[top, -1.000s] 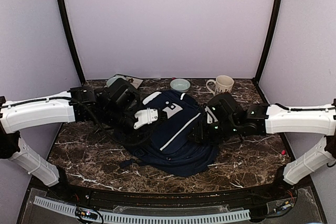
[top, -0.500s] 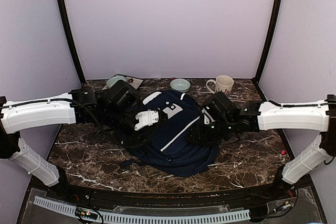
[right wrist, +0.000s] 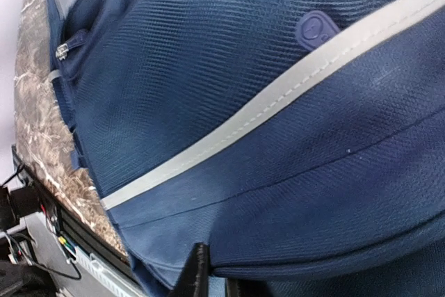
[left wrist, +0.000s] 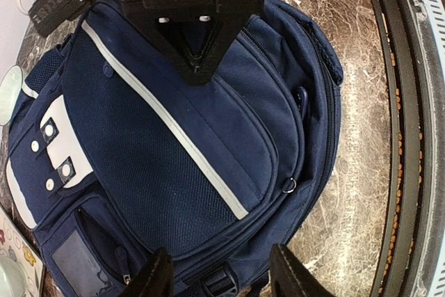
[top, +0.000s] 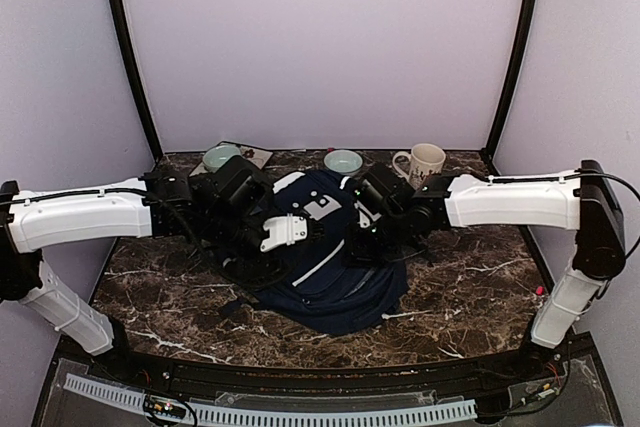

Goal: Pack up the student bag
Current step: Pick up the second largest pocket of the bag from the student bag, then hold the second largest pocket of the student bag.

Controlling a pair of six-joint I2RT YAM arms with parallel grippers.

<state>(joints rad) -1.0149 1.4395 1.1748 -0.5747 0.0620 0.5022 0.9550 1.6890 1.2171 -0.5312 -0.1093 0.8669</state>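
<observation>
Student bag (top: 335, 297) is lying flat, front side up, in the middle of the marble table (top: 470, 297), right between the two arms. As far as I can tell the zips I can see are closed. So my read is we're at the "get it open" stage, with nothing packed yet.

Right gripper (left wrist: 195, 67) is down on the fabric with its jaws pinched together to a point. It sits at the curved edge of the front pocket flap (left wrist: 240, 126), just beside the grey stripe (left wrist: 167, 126). Its own wrist camera shows a fold of navy cloth running out from between the closed fingers. I'd call that a grip on the bag itself, not on a zipper tab. Probably it's there to pin or lift the flap so the seam goes taut.

Left gripper (left wrist: 222, 276) hangs over the opposite edge of the student bag, jaws about halfway apart, nothing between them. A zip pull ring (left wrist: 288, 186) sits near there on the side seam, and I'd guess that's what it's lining up for. Can't confirm though.

Mug (top: 425, 160) and pale green bowl (top: 343, 161) wait along the back edge, behind the bag. Main worry is that soft fabric bunches, so the whole bag could slide instead of the zip moving.
</observation>
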